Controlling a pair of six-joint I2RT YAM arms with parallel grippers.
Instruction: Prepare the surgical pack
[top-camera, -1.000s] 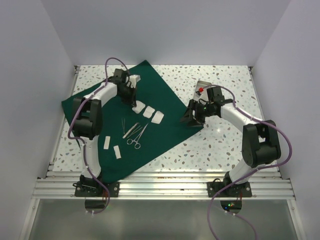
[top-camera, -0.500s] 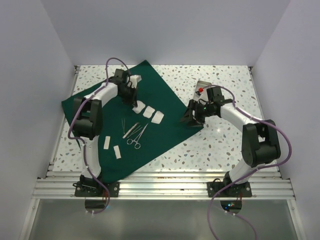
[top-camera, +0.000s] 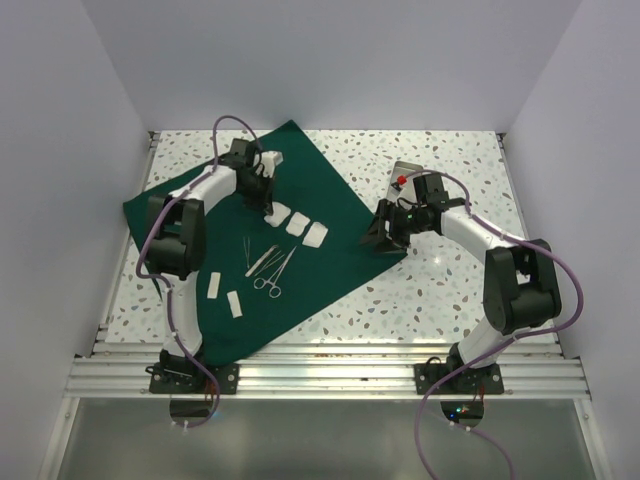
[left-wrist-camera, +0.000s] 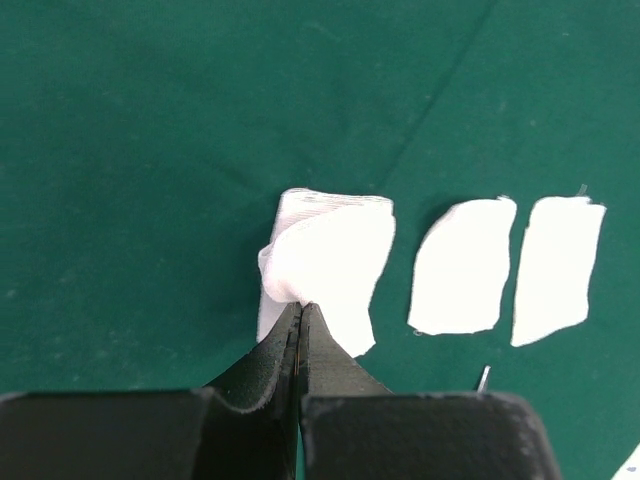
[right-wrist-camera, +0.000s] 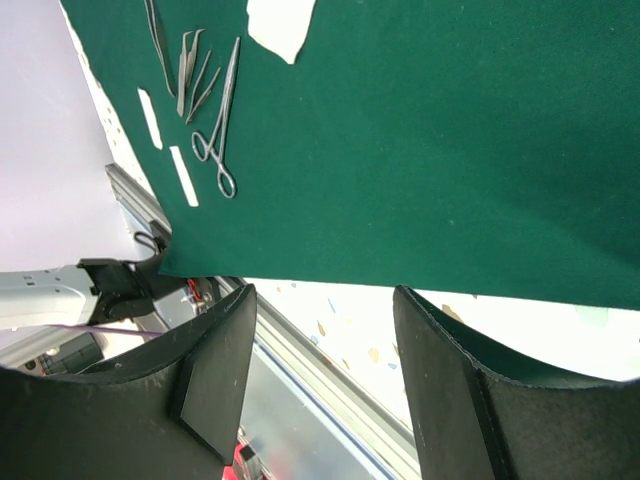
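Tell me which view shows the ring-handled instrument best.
Right wrist: the ring-handled instrument lies whole on the green cloth, rings and shaft distinct. Top external shows it tiny; left wrist misses it.

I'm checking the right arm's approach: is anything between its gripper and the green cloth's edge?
Nothing visible does. The right gripper hangs open at the edge of the green cloth, only bare table between its jaws; the instruments lie farther in.

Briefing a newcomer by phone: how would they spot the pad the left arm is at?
Find the dark green cloth. Near its middle lie three white pads in a row. It is the end pad nearest the left gripper, the only one curled up, pinched in shut jaws.
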